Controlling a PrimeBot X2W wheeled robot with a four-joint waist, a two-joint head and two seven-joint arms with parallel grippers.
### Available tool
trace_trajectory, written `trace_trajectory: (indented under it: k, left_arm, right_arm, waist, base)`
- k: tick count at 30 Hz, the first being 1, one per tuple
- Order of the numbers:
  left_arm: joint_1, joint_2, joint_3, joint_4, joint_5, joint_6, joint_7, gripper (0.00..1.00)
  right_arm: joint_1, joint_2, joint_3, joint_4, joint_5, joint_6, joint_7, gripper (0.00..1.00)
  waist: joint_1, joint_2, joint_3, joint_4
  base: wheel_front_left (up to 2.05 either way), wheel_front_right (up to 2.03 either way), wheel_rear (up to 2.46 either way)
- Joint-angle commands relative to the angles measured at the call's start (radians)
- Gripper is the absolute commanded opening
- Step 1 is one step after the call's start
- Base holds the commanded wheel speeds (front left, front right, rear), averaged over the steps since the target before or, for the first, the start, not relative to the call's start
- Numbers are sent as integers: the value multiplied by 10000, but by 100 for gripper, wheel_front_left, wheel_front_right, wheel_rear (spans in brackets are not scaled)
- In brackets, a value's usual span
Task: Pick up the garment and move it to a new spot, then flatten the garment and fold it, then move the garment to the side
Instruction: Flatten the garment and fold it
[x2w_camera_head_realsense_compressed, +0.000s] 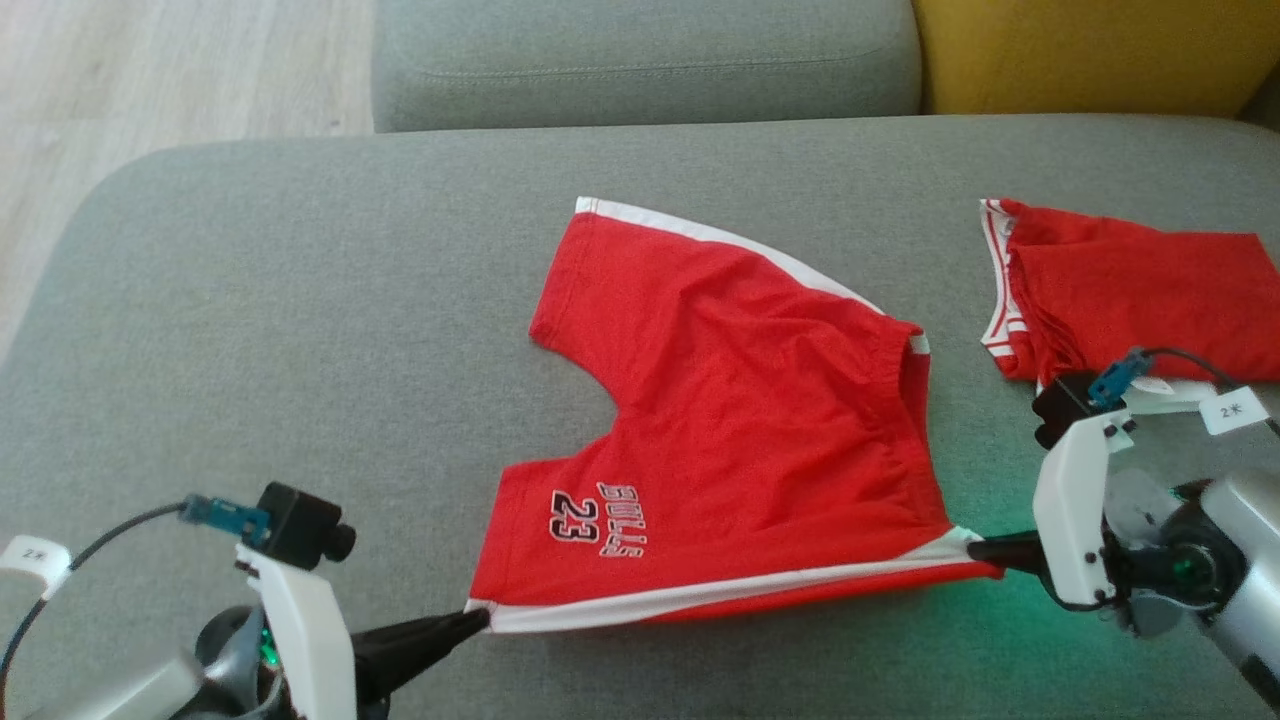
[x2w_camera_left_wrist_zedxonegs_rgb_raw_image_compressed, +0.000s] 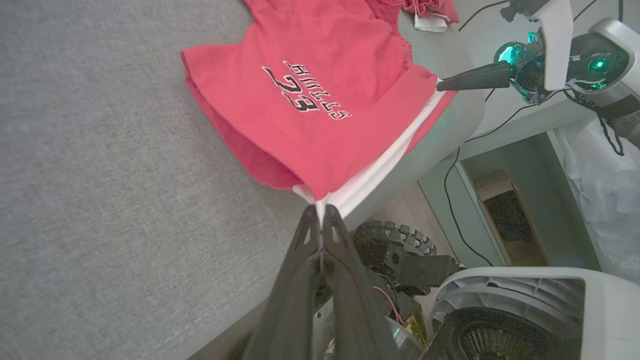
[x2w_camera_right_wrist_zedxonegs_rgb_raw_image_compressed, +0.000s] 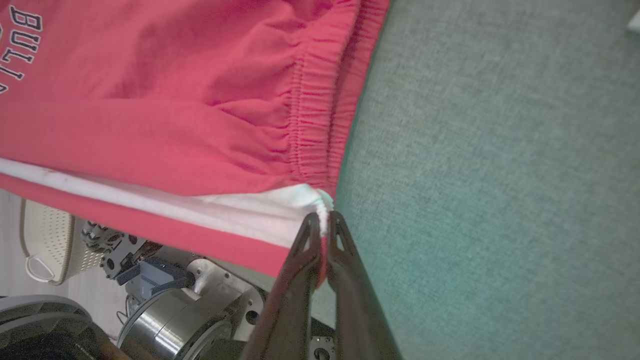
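The garment (x2w_camera_head_realsense_compressed: 1130, 290), a red jersey with white-and-red striped trim and a small white tag, lies folded at the right of the grey cushion (x2w_camera_head_realsense_compressed: 250, 300). Red shorts (x2w_camera_head_realsense_compressed: 740, 400) with white side bands and "BULLS 23" lettering lie spread in the middle. My left gripper (x2w_camera_head_realsense_compressed: 480, 620) is shut on the shorts' near left corner, pinching the white band (x2w_camera_left_wrist_zedxonegs_rgb_raw_image_compressed: 320, 210). At the elastic waistband, my right gripper (x2w_camera_head_realsense_compressed: 975, 548) is shut on the near right corner (x2w_camera_right_wrist_zedxonegs_rgb_raw_image_compressed: 324, 217). The shorts' (x2w_camera_left_wrist_zedxonegs_rgb_raw_image_compressed: 260, 120) near edge is stretched between the two along the cushion's front edge.
A grey backrest (x2w_camera_head_realsense_compressed: 640, 60) and a yellow cushion (x2w_camera_head_realsense_compressed: 1090, 50) stand behind. Wooden floor (x2w_camera_head_realsense_compressed: 150, 60) lies at the far left. A white perforated basket (x2w_camera_right_wrist_zedxonegs_rgb_raw_image_compressed: 45, 240) sits on the floor below the cushion's edge. Bare grey cushion stretches left of the shorts.
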Motion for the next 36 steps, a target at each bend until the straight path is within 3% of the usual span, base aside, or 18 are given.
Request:
trace_trajectory:
  k: [1,7,19,36]
  left_arm:
    - [-432,634,574,-260,-63,17,-47,0]
    - [-1005,710,1073,-373,210,200,-410,0]
    - [-3180,249,1855,634,727,294,-307,0]
    - [-6549,-900,1477,3560,2315,89,363,0]
  right_arm:
    - [-55,-514,-288,-365,34,31,161,0]
    - [-200,-407,-1142,-1174,-202,31,418,0]
    - [-1158,1286,-2634,-1372,-1194,31,607,0]
    - [-2673,3044,-2992,-462,-2423,31,-293,0]
  waist:
    - [1,-1,19,-35]
    - [1,-1,350,-193]
    - [1,-1,1319,-780]
    - [1,-1,2859,-1729]
  base:
    - [0,0,0]
    - [0,0,0]
    - [0,0,0]
    - [0,0,0]
